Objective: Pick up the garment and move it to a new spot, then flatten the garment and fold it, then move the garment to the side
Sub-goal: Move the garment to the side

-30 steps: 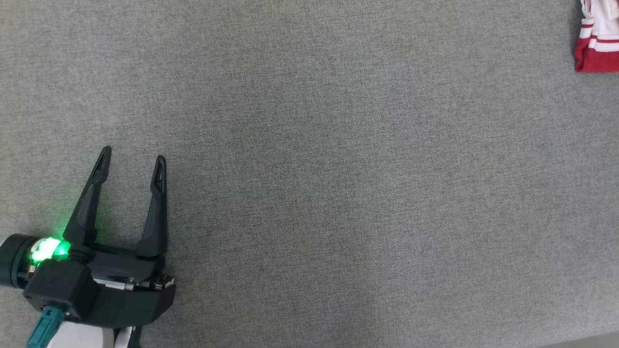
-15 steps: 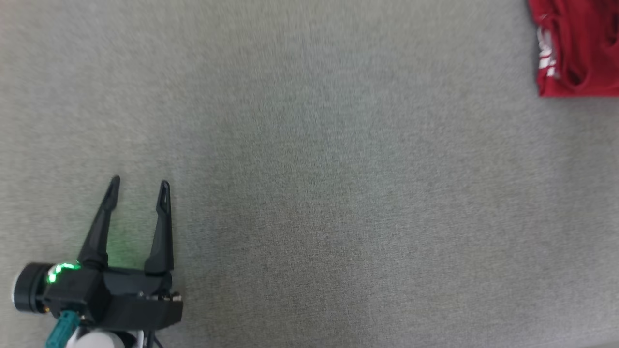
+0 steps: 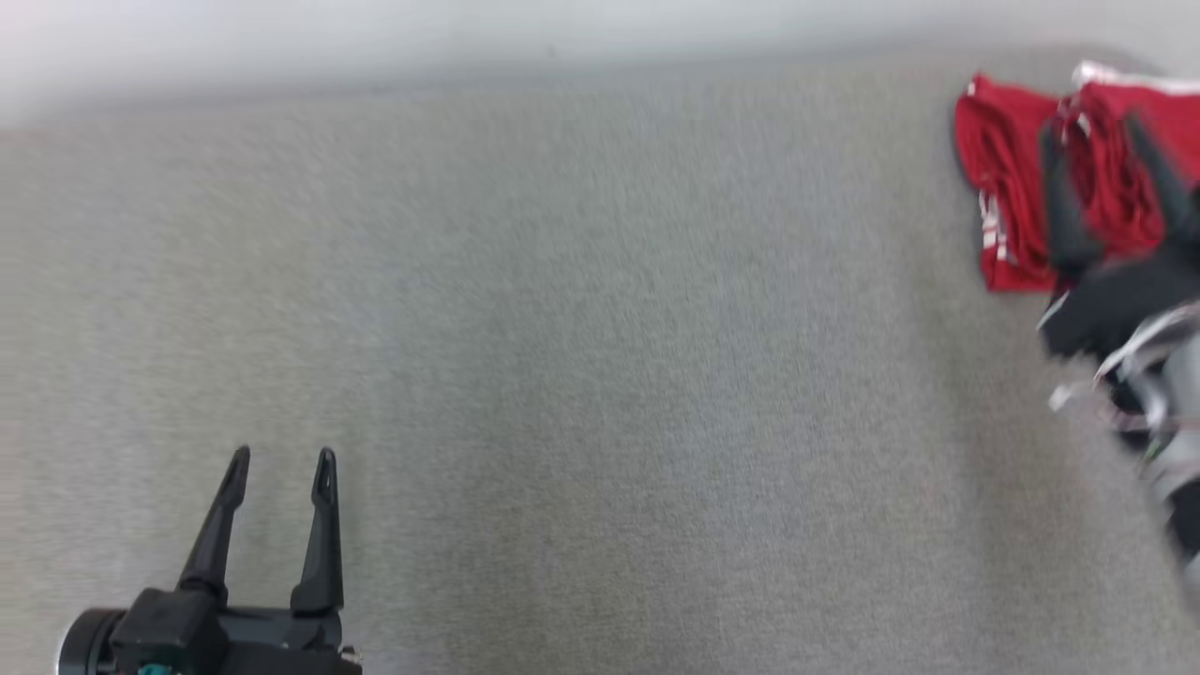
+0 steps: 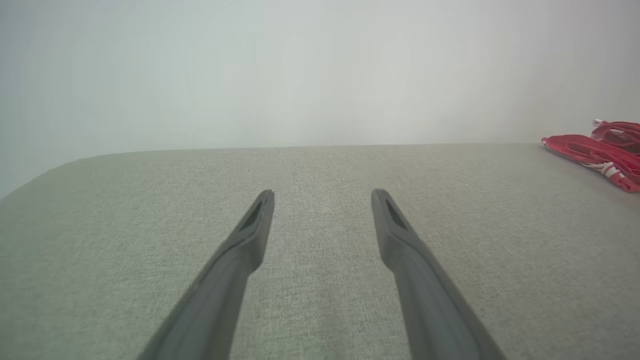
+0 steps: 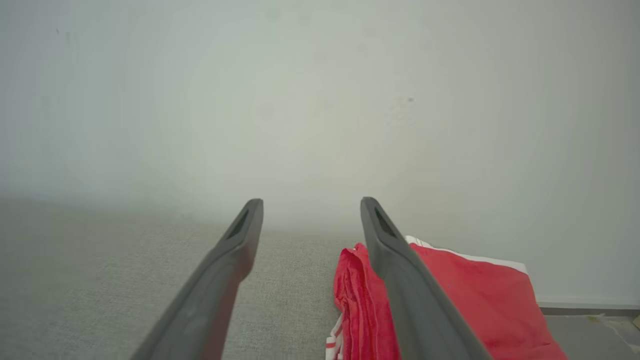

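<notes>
The garment (image 3: 1008, 187) is red with white stripes and lies folded on the grey cloth-covered table at the far right, near the back edge. It also appears as a flat red heap (image 4: 595, 155) at the right of the left wrist view. My right gripper (image 3: 1097, 122) hovers over it, blurred, fingers spread and open with nothing between them. Seen from the right wrist, the garment (image 5: 475, 305) lies under and right of my right finger (image 5: 400, 280). My left gripper (image 3: 281, 457) stands open and empty over bare table at the lower left.
The grey table (image 3: 600, 356) stretches wide between the two grippers. Its back edge meets a pale wall (image 3: 469, 37). The table's rounded left corner (image 4: 60, 167) shows in the left wrist view. A strip of floor (image 5: 590, 330) lies beyond the garment.
The head camera has tilted up, so the table's back edge and wall now show. My right gripper has come into view over the garment, its jaws wide apart.
</notes>
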Controlling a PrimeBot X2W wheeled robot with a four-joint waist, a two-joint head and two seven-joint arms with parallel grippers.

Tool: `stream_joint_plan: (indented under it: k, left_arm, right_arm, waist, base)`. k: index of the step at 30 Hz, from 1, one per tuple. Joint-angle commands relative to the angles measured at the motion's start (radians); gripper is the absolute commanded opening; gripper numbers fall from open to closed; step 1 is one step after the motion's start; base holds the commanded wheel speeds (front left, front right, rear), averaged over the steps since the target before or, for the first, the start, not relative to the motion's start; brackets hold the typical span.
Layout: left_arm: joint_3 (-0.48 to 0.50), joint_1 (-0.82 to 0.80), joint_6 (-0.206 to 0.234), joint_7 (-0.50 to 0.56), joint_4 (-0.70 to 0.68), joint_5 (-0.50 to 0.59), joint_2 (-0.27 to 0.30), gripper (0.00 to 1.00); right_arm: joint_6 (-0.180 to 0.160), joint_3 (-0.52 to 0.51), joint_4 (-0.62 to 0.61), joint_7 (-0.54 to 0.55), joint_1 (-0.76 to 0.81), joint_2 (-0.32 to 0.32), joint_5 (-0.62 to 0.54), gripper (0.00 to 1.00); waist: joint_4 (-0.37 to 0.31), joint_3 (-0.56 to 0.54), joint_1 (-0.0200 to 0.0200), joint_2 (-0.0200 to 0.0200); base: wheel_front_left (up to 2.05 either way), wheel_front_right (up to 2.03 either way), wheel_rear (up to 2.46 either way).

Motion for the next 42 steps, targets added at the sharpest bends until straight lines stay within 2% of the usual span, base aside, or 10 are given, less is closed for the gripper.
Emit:
stream_joint_plan:
  k: [1, 6, 23, 42]
  left_arm:
    - [0.002, 0.019, 0.002, -0.003, 0.007, -0.006, 0.003, 1.00]
    - [0.007, 0.046, 0.002, -0.003, 0.026, -0.008, 0.002, 1.00]
    - [0.025, 0.101, 0.002, -0.003, 0.069, -0.007, -0.014, 1.00]
    - [0.038, 0.111, 0.002, -0.003, 0.098, -0.021, -0.019, 1.00]
  right_arm:
    - [-0.003, -0.015, -0.017, -0.001, 0.051, 0.021, -0.010, 1.00]
    - [-0.003, -0.065, -0.083, -0.001, 0.194, 0.077, -0.042, 1.00]
    - [-0.003, -0.155, -0.302, 0.009, 0.573, 0.187, -0.048, 1.00]
    - [-0.003, -0.250, -0.458, 0.026, 0.776, 0.295, -0.132, 1.00]
  waist:
    - [0.047, -0.090, 0.0002, 0.0001]
    - [0.058, -0.143, 0.0002, 0.0001]
    - [0.057, -0.254, 0.0002, 0.0001]
    - [0.075, -0.281, 0.0002, 0.0001]
  base:
    - [0.00, 0.00, 0.00]
    - [0.00, 0.00, 0.00]
    - [0.00, 0.00, 0.00]
    - [0.00, 0.00, 0.00]
